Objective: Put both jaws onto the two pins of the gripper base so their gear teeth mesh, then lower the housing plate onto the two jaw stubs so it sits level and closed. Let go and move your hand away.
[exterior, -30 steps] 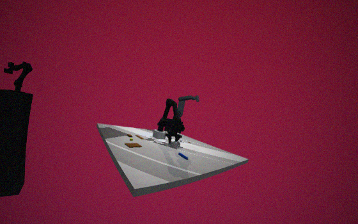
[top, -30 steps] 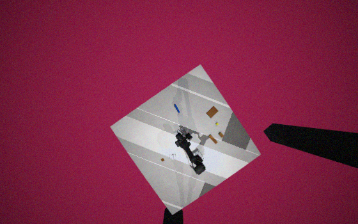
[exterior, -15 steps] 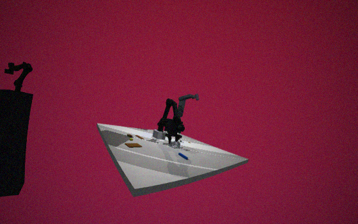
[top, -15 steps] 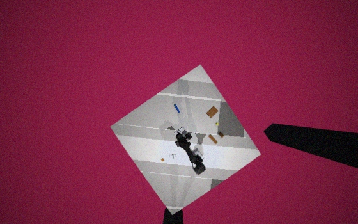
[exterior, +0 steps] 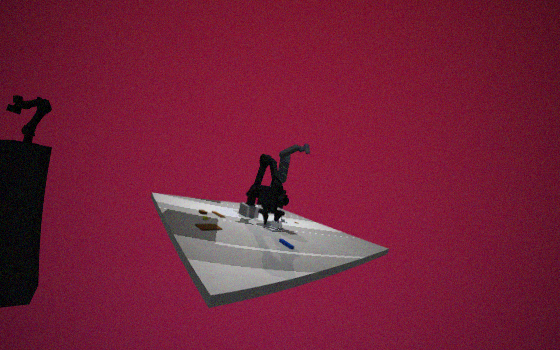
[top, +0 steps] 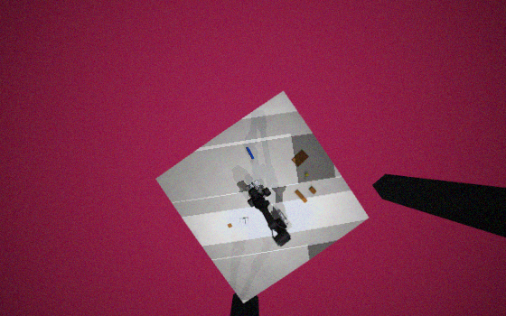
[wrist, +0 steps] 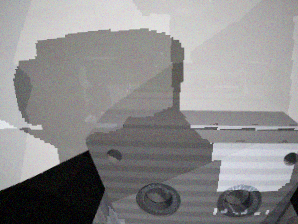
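My gripper [top: 257, 186] [exterior: 272, 221] points down, low over the table. Its fingers stand wide at the two sides of the pale grey housing plate [wrist: 165, 172] and are shut on it. In the wrist view the plate has two raised rings side by side near the bottom and a small round hole towards each side. A grey strip [wrist: 235, 118] shows beyond the plate's back edge; I cannot tell whether it is the gripper base. The pins, gear teeth and stubs cannot be made out, nor whether the plate sits level or touches what is below.
A blue bar [top: 249, 153] [exterior: 286, 244] lies in front of the gripper. A brown block [top: 300, 158] [exterior: 208, 227], a yellow piece [top: 306, 174], an orange bar [top: 301, 196] and a small orange block [top: 313, 190] lie to one side. Thin dark pieces [top: 244, 219] lie beside the arm.
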